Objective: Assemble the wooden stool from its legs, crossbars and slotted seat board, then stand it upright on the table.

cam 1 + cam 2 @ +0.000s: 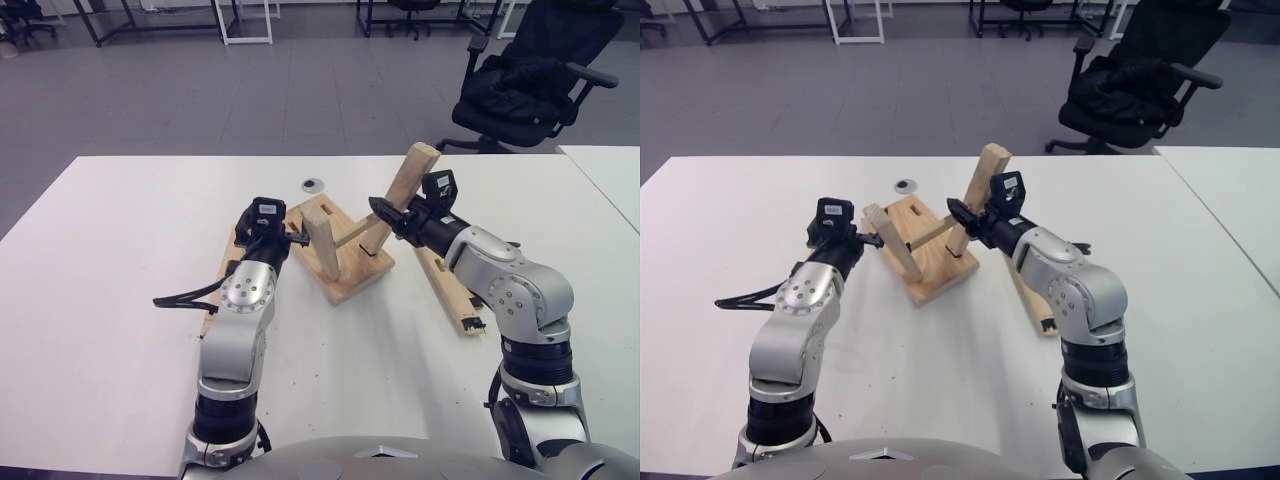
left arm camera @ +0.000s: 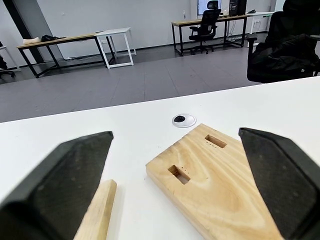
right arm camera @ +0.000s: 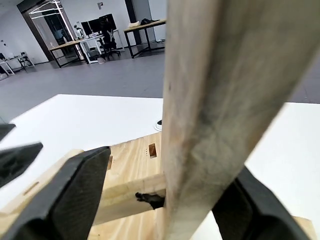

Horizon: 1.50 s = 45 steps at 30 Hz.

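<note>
the slotted seat board (image 1: pixel 350 275) lies flat mid-table, nearer the far edge. one leg (image 1: pixel 322 240) stands upright in it, and a crossbar (image 1: pixel 355 235) runs to a second, tilted leg (image 1: pixel 405 190). the right hand (image 1: pixel 383 213) straddles that leg, fingers apart. the left hand (image 1: pixel 292 235), spread wide, sits beside the board. a loose piece (image 1: pixel 452 298) waits by the right arm, so i judge it roughly half built.

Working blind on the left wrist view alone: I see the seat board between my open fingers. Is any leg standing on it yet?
Observer: Yes, one leg stands on the seat board.
Operator: Where is the right arm?
Observer: The right gripper sits open astride a second leg, which leans tilted.
Operator: Are the two joined?
Observer: Yes, a crossbar runs between them.
</note>
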### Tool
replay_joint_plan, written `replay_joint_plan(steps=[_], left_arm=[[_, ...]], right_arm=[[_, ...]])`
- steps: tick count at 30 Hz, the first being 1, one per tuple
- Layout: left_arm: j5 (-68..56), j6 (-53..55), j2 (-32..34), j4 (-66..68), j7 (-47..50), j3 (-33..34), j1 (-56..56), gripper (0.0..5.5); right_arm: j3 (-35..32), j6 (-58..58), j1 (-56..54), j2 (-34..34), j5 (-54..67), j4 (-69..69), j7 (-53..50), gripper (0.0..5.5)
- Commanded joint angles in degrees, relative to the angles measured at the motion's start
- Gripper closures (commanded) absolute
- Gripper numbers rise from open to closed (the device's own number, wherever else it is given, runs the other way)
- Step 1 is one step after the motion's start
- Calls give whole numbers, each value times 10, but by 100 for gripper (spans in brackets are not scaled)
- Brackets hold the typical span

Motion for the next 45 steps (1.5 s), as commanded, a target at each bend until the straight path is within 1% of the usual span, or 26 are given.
replay_joint_plan(steps=[1,3,5,8,10,13,15,17,19,21,22,23,24,25,26,28,30,32,33,35,37,39,40,42,45], left_arm=[[-18,-13,-40,20,9,-20,-27,87],[-22,-19,-39,19,13,-26,-18,87],[-18,-29,-24,17,16,-19,-8,87],[1,-50,27,13,9,4,2,87],[12,-68,57,16,1,14,11,87],[6,-75,65,9,5,30,25,87],[12,-70,78,-24,4,37,61,87],[22,-72,101,-60,2,56,116,87],[47,-98,142,-83,-2,77,170,87],[41,-120,152,-109,-11,102,218,87],[18,-120,138,-129,-17,108,232,87],[-3,-117,123,-147,-23,108,239,87],[-15,-111,112,-159,-27,102,239,87],[-29,-101,98,-169,-27,94,232,87],[-44,-90,74,-169,-22,78,210,87],[-55,-75,41,-166,-9,51,177,87],[-55,-60,27,-177,1,43,164,87],[-46,-54,32,-185,3,38,157,87],[-43,-52,34,-187,4,36,155,87],[-41,-50,29,-186,14,38,151,87],[-39,-59,16,-158,29,37,137,87],[-25,-69,8,-133,37,5,113,87],[-15,-75,13,-124,37,-10,104,87],[3,-87,28,-108,29,-36,90,87],[5,-108,26,-82,17,-57,79,87]], right_arm=[[21,9,23,27,1,-46,-10,231],[26,1,33,34,-6,-56,-11,231],[9,-10,45,42,-2,-68,-9,231],[-33,-22,85,18,34,-100,40,231],[-52,-13,119,-13,69,-120,93,231],[-57,-13,145,-63,90,-142,151,231],[-69,-22,157,-97,89,-153,178,231],[-107,-29,167,-121,112,-168,200,231],[-159,-24,184,-139,166,-168,225,231],[-184,-26,252,-198,170,-156,300,231],[-185,-32,289,-230,161,-149,343,231],[-183,-42,310,-249,148,-138,368,231],[-176,-59,310,-255,127,-122,369,231],[-164,-77,283,-248,96,-91,344,231],[-145,-97,250,-229,75,-75,324,231],[-107,-117,164,-172,24,-42,236,231],[-90,-135,110,-121,6,-41,178,231],[-72,-138,110,-75,20,-76,151,231],[-58,-141,119,-64,14,-87,143,231],[-22,-154,136,-56,-17,-110,130,231],[16,-164,150,-50,-46,-138,119,231],[72,-168,159,-66,-99,-155,110,231],[89,-168,157,-70,-115,-160,109,231],[96,-166,138,-65,-129,-163,109,231],[101,-161,119,-55,-138,-159,111,231]])
